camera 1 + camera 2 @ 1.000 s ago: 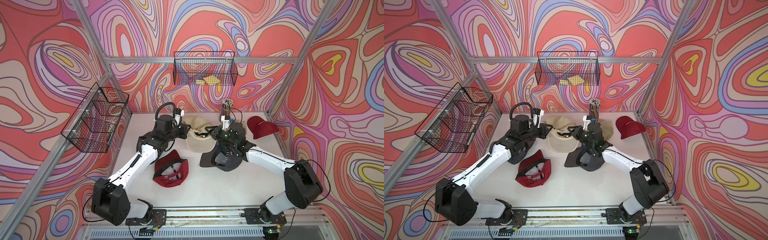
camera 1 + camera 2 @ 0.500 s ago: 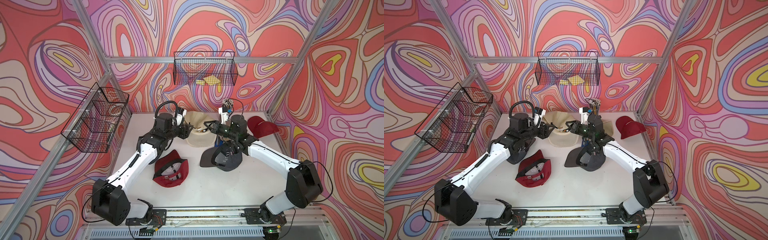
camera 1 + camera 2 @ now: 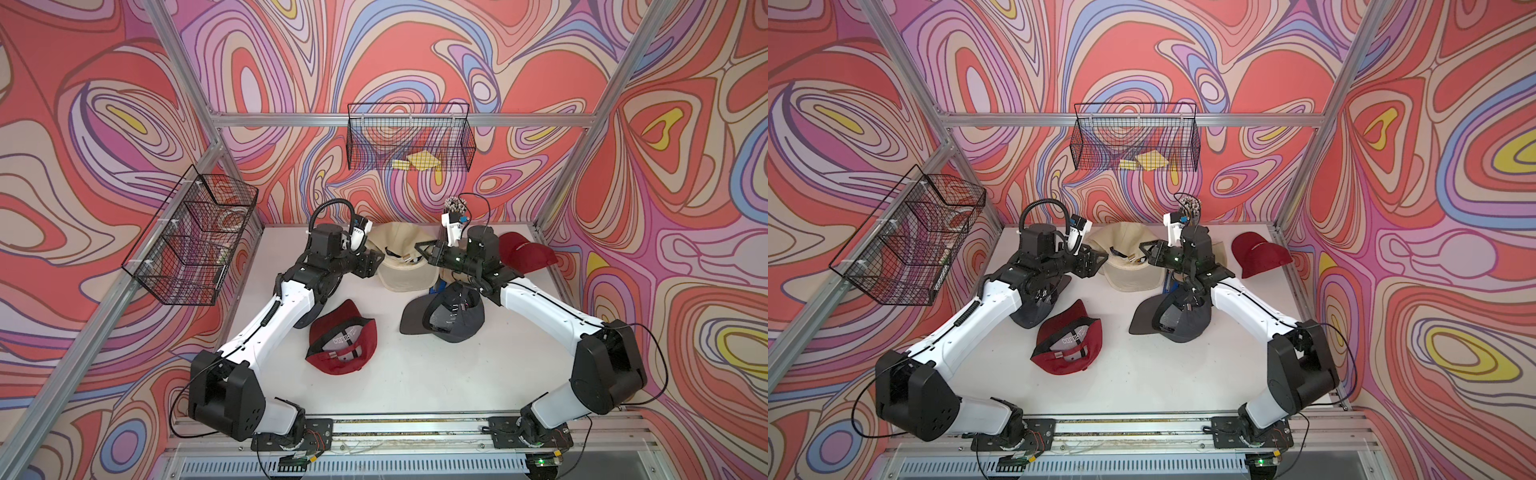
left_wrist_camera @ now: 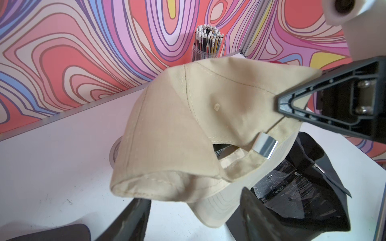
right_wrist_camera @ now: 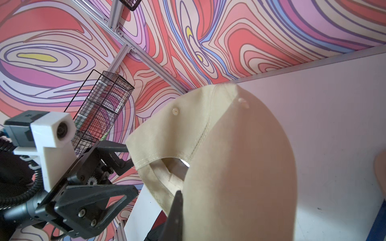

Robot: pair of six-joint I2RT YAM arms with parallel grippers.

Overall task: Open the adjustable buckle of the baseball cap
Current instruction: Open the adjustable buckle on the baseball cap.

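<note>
Left gripper (image 3: pixel 376 262) has sprung wide and let go; the right arm has drawn back toward the pen cup (image 3: pixel 454 205).

The beige cap (image 3: pixel 403 276) hangs just in front of that pen cup with its rear tipped up, and the right gripper (image 3: pixel 424 252) is clamped tight on its back edge. It looks like soft, light cotton that will crumple and swing. Only the shiny metal buckle (image 4: pixel 264 148) looks stiff and likely slick, so the strap (image 4: pixel 229 158) just beside it is the better hold. One right fingertip is buried behind the crown, the strap's tail vanishes inside, and I can't tell if the clasp is released.
</note>
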